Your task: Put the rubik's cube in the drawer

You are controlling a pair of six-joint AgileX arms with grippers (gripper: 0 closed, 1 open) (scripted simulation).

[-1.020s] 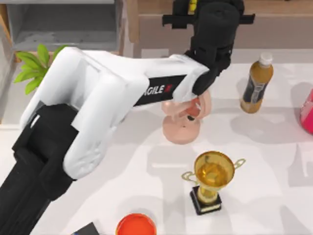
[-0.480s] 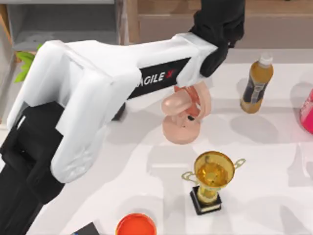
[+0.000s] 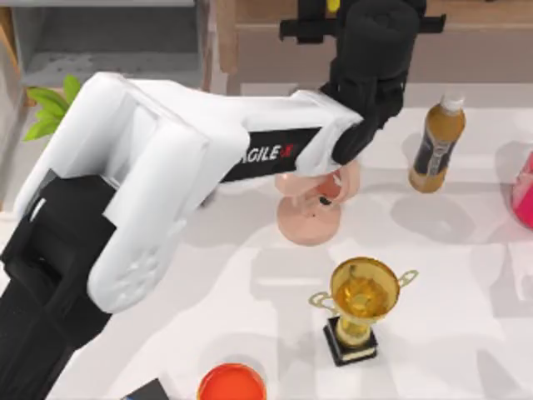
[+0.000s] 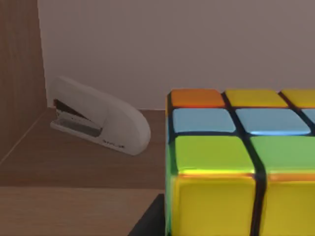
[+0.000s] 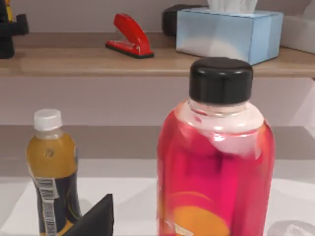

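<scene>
The rubik's cube (image 4: 236, 167), with yellow, green, blue and orange tiles, is very close in the left wrist view. A sliver of its yellow (image 3: 333, 4) shows at the top edge of the top view. My left gripper (image 3: 331, 12) is shut on it, held over the long brown shelf (image 3: 275, 37) at the back middle. The drawer (image 3: 108, 42), grey inside, stands open at the back left, well to the left of the gripper. My right gripper (image 5: 96, 220) is parked at the table's right, beside a red bottle (image 5: 214, 162).
A white stapler (image 4: 98, 123) lies on the shelf beyond the cube. Below my left arm stand a pink fan (image 3: 316, 212), a gold trophy (image 3: 362, 304), an orange-juice bottle (image 3: 437, 142), a red bowl (image 3: 231, 383) and a plant (image 3: 50, 108).
My left wrist swung farther back over the shelf with the cube, then came forward again a little. Nothing on the table has moved.
</scene>
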